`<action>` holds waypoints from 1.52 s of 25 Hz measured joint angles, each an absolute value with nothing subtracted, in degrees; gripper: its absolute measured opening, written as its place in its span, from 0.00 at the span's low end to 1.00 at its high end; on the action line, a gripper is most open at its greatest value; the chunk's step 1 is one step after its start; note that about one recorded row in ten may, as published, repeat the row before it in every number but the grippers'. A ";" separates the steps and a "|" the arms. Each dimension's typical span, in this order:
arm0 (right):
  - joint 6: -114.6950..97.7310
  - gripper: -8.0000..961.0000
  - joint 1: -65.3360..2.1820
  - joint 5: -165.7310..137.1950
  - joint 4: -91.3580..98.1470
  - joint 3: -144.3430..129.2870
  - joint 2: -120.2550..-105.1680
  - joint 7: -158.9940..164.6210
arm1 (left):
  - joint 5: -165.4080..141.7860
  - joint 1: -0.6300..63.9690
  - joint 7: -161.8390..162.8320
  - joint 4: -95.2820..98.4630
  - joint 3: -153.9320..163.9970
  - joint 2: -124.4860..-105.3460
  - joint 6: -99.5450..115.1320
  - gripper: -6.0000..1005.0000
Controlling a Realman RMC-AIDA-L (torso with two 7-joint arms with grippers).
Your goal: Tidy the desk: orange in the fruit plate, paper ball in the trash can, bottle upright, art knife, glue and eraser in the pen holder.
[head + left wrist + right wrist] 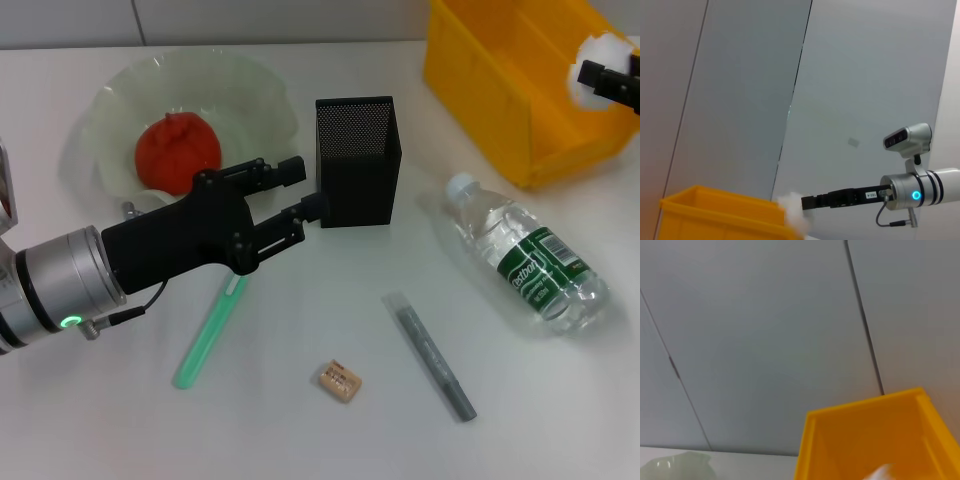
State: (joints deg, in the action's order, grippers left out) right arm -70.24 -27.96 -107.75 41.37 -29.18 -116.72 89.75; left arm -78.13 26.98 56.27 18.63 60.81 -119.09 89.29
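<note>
Two arms are at work. In the head view the right gripper [598,80] hangs over the far side of the trash can [480,70], its fingers opening to release the paper ball [608,52], so the can's open mouth lies straight below and just inward of it; letting go there is the move under way. The left gripper [300,192] hovers with fingers spread and nothing between them, its tips just beside the pen holder [357,162]. The orange [177,153] already sits in the plate [250,90] behind that gripper. The glue [208,335] lies under and back along the left arm, long axis at a clear angle to the forearm, nearer this arm than the right. Farther off lie the eraser [338,382], knife [433,355] and toppled bottle [525,262].

From the left wrist, the right gripper [807,203] is letting go of the ball [792,210] at the can's [715,215] rim.

From the right wrist, the can [870,440] fills the near ground, with a white scrap of the ball [884,473] over its hollow.
</note>
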 joint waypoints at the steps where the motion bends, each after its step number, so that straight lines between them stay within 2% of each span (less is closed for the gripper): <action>1: -70.10 0.65 -28.01 -107.75 41.38 -29.23 -116.72 89.75 | -78.13 27.03 56.29 18.63 60.79 -119.09 89.30 0.49; 6: -68.97 0.80 -28.34 -107.76 41.37 -30.59 -116.84 89.58 | -78.13 27.38 56.32 18.63 60.69 -119.09 89.30 0.49; 18: -63.70 0.80 -28.81 -107.76 40.18 -36.56 -116.89 89.53 | -78.12 27.77 56.34 18.63 60.45 -119.18 89.30 0.49; 38: -58.80 0.80 -30.42 -107.75 39.91 -44.33 -117.83 89.47 | -76.55 27.90 56.26 18.63 60.72 -119.18 89.30 0.49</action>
State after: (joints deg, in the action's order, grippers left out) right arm -58.80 -30.42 -107.75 39.91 -44.33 -117.83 89.47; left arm -76.55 27.90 56.26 18.63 60.71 -119.18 89.30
